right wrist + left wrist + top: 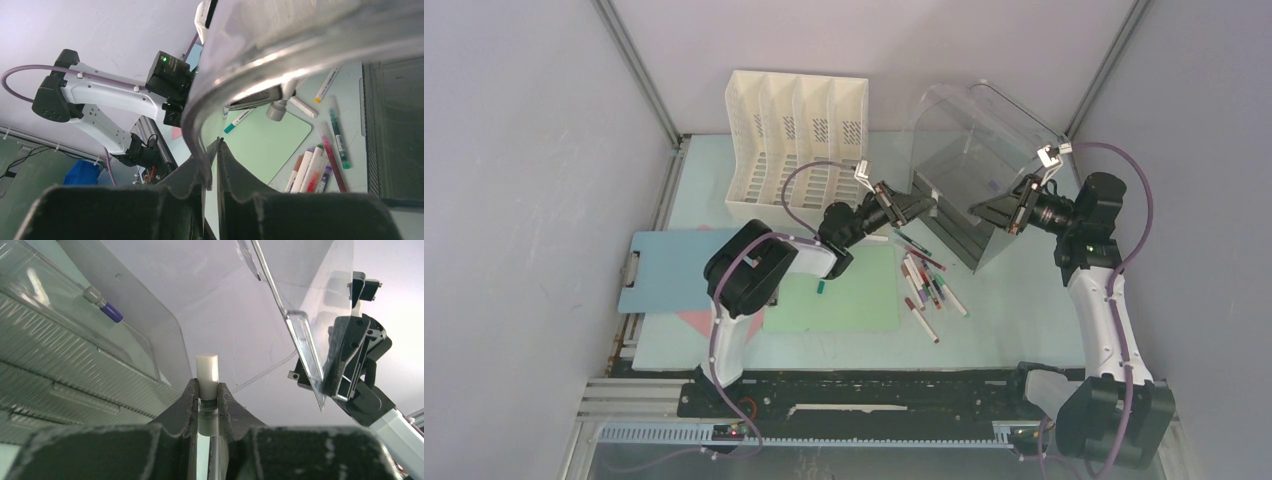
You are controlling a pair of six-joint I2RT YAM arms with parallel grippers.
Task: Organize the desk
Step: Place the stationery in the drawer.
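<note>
The pale mint surface [1014, 300] fills the middle of the top view, carrying a white file rack [794, 140] at the back and loose markers [929, 285] scattered beside a green clipboard [844, 295]. The step in hand looks like loading pens into the clear bin [984, 130]: the right claw [212, 150] is pinched narrow on its lid's rim, holding it open for the left claw [206, 390], which is clamped on a white-ended marker [207, 371] at the bin's mouth, a purple-capped marker [104, 305] lying inside. Next, I judge, the left claw must reach in and release without knocking the wall, the right holding the lid steady.
</note>
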